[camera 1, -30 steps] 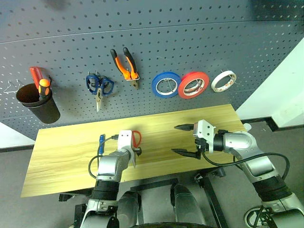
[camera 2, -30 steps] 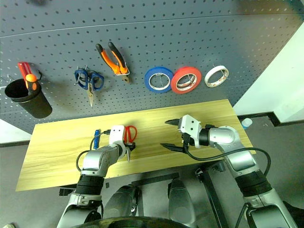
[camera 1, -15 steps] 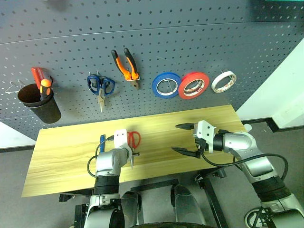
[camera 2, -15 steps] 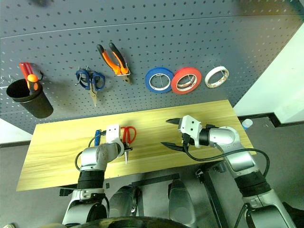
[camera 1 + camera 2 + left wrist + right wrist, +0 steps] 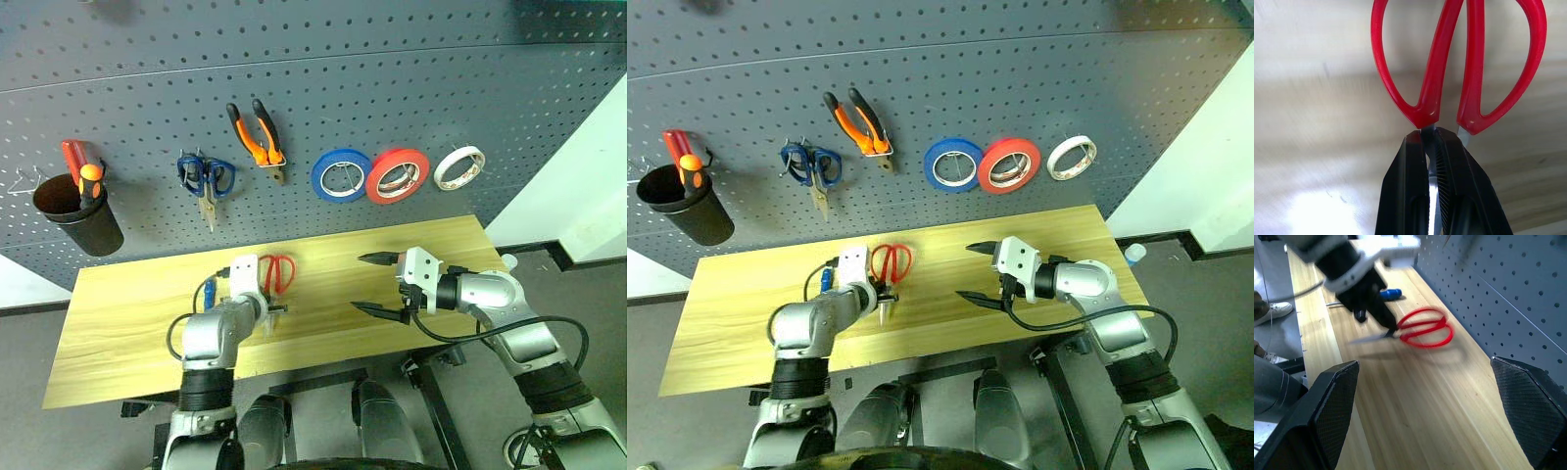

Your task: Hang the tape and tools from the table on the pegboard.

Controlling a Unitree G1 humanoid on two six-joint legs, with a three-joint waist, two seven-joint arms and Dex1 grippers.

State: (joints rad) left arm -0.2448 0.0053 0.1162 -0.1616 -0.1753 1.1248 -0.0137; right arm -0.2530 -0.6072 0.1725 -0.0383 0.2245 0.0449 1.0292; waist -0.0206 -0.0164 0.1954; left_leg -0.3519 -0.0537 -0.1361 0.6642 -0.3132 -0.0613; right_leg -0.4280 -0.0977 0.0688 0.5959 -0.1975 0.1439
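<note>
My left gripper [image 5: 271, 307] is shut on the red-handled scissors [image 5: 279, 272], pinching the blades just below the handles. The scissors hang a little above the table [image 5: 127, 323], handles toward the pegboard [image 5: 441, 88]. On the wood beside my left arm lies the blue-handled screwdriver [image 5: 209, 291]. The orange-and-black pliers [image 5: 257, 132] and the pale tape [image 5: 459, 167] hang on the pegboard. Further right over the table, my right gripper [image 5: 360, 282] is open and holds nothing.
Blue-handled scissors [image 5: 204, 176], a blue roll [image 5: 342, 174] and a red roll [image 5: 398, 175] hang on the board. A black cup [image 5: 78, 211] at the far left holds red and orange screwdrivers. Bare hooks [image 5: 24, 179] stick out beside the cup.
My left gripper has shut on the red scissors and lifted them slightly off the table. The right arm has stayed where it was.
</note>
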